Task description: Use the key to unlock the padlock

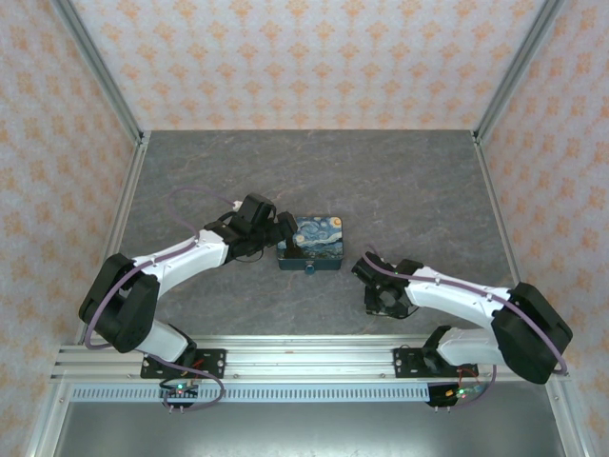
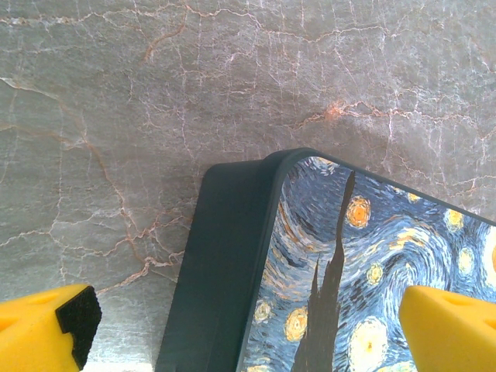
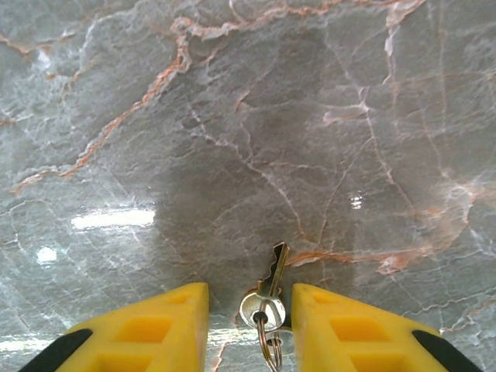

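While the padlock point(image 1: 312, 242) lies flat near the middle of the grey marbled desk point(image 1: 419, 181), painted face up, the left claw point(image 2: 244, 314) stands wide, one yellow finger out over the bare desk beside the lock's dark teal side and the other over the printed top, so that the lock's left edge and rounded corner sit between them; whether either finger touches it cannot be told. To the lock's right and nearer the arm bases, well apart from it, the right claw point(image 3: 248, 293) points down at the desk with its jaws drawn to a narrow gap. The key point(image 3: 273, 275) lies on the desk in that gap, shaft pointing away from the claw, its ring point(image 3: 269, 341) trailing back between the fingers; slivers of desk show on both sides of the key.
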Available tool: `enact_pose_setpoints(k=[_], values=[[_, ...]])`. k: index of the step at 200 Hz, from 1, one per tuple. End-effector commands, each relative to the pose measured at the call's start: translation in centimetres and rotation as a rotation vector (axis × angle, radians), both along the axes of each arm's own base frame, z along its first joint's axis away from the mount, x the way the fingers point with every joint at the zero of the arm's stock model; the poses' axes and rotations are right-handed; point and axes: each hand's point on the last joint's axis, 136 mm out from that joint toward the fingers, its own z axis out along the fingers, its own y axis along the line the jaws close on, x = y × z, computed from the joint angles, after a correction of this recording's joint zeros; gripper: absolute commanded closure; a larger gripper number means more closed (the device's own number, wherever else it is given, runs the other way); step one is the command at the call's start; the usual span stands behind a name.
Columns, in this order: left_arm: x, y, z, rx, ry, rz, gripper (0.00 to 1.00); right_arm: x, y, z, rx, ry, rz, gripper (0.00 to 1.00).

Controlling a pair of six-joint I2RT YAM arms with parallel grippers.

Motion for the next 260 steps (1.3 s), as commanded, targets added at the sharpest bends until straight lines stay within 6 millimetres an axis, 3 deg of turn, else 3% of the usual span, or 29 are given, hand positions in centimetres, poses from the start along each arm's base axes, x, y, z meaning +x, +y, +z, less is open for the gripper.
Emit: enact_pose_setpoints(k=[1, 116, 173, 221, 260], values=[[0.3, -0.6, 0.6, -0.002, -0.015, -0.019, 0.0, -1.7, -1.4, -0.3, -0.04, 0.047, 0.004, 0.67], [0.3, -0.8, 0.4, 0.005, -0.008, -0.024, 0.0, -0.6, -0.8, -1.8, -0.05, 0.025, 0.0, 0.8], [0.3, -0.9, 0.6, 0.009, -0.024, -0.05, 0.0, -0.1, -0.6, -2.2, -0.043, 0.003, 0.001, 1.0], [1.1, -1.1, 2.5, 0.125, -0.088, -0.191, 0.0, 2.0, 1.4, 0.8, 0.072, -0.106, -0.01, 1.0], [1.5, -0.1, 4.5, 0.138, -0.143, -0.13, 0.0, 4.4, 4.1, 5.9, 0.334, -0.274, -0.077, 1.0]])
